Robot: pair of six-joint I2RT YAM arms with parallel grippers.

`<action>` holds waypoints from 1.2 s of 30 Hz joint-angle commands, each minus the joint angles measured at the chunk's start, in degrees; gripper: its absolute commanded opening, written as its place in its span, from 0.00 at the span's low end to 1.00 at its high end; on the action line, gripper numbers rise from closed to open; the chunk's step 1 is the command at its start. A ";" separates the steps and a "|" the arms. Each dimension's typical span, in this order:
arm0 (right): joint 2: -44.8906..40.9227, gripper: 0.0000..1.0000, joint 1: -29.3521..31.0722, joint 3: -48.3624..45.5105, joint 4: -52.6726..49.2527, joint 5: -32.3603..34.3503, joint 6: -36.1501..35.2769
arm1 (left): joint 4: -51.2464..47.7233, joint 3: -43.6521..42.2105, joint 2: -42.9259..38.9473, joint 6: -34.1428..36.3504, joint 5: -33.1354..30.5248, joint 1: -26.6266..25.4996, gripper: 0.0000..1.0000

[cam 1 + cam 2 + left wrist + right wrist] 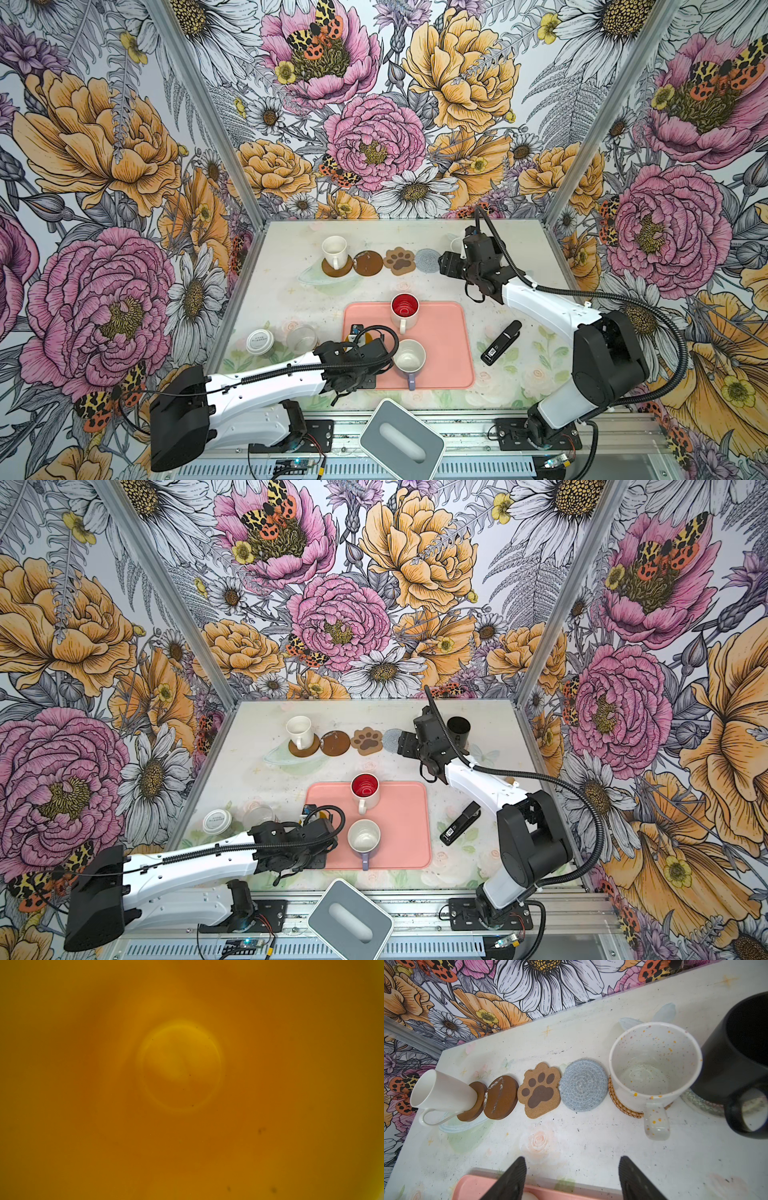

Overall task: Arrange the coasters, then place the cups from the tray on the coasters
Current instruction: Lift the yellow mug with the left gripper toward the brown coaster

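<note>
Two tools differ: right gripper [449, 266] hangs wide and empty, mid-right of a top view. Left gripper [360, 347] sits over the yellow cup [180, 1068] at the left edge of the tray [449, 332], lower centre, with its jaw state hidden. A thin hold on its wall could slip, knocking the lavender cup [409, 357] just beside.

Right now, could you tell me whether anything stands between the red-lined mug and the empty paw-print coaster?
Nothing visible does: only bare table lies between the red-lined mug on the tray and the paw-print coaster. The open right gripper hangs right of that line.
</note>
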 commanded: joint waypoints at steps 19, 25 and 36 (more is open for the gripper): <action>0.56 0.72 -0.78 0.26 0.85 -0.73 0.72 | 1.13 10.71 5.20 9.70 -5.18 6.78 0.00; 0.27 0.72 -1.11 -0.16 0.89 -0.62 0.75 | 1.22 12.49 5.83 12.05 -6.35 9.86 0.00; 0.86 0.72 -1.53 -0.18 0.85 -0.99 0.85 | 3.14 13.44 6.26 12.73 -8.31 11.06 0.00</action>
